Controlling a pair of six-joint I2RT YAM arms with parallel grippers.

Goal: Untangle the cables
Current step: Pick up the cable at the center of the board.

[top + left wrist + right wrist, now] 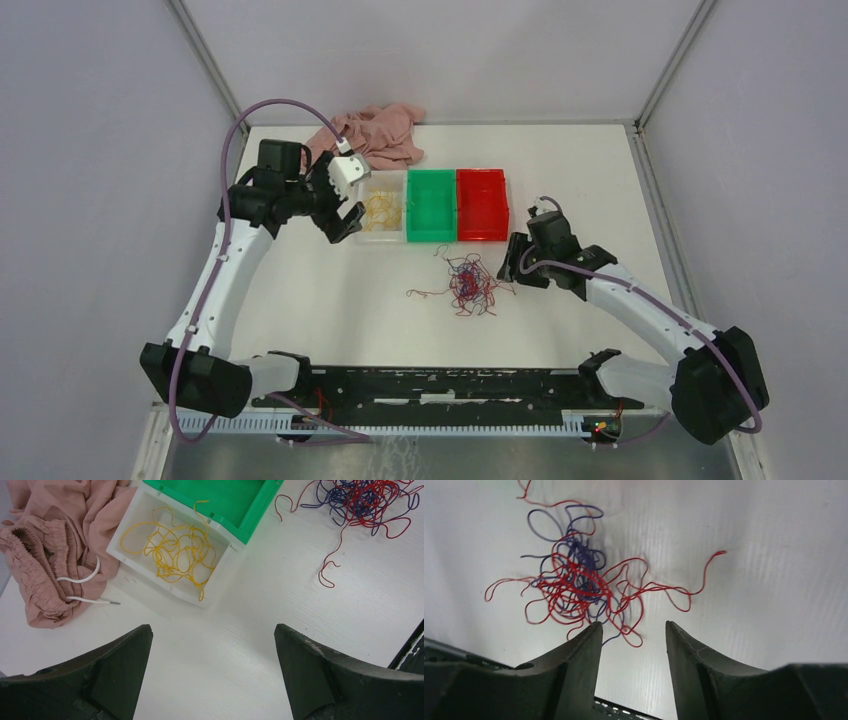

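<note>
A tangle of red and purple cables (470,283) (574,580) (365,500) lies loose on the white table, in front of the bins. Yellow cables (382,208) (177,555) lie curled inside the white bin (366,235) (220,575). My right gripper (515,262) (633,623) hovers at the tangle's right edge. It is open, and a red loop lies on the table below the gap, pinched by nothing. My left gripper (340,208) (212,627) hangs wide open and empty just left of the white bin.
A green bin (431,203) (225,500) and a red bin (481,203) stand in a row right of the white one. A pink garment (375,132) (45,555) with a white drawstring (80,580) lies at the back left. A black rail (450,385) runs along the front edge.
</note>
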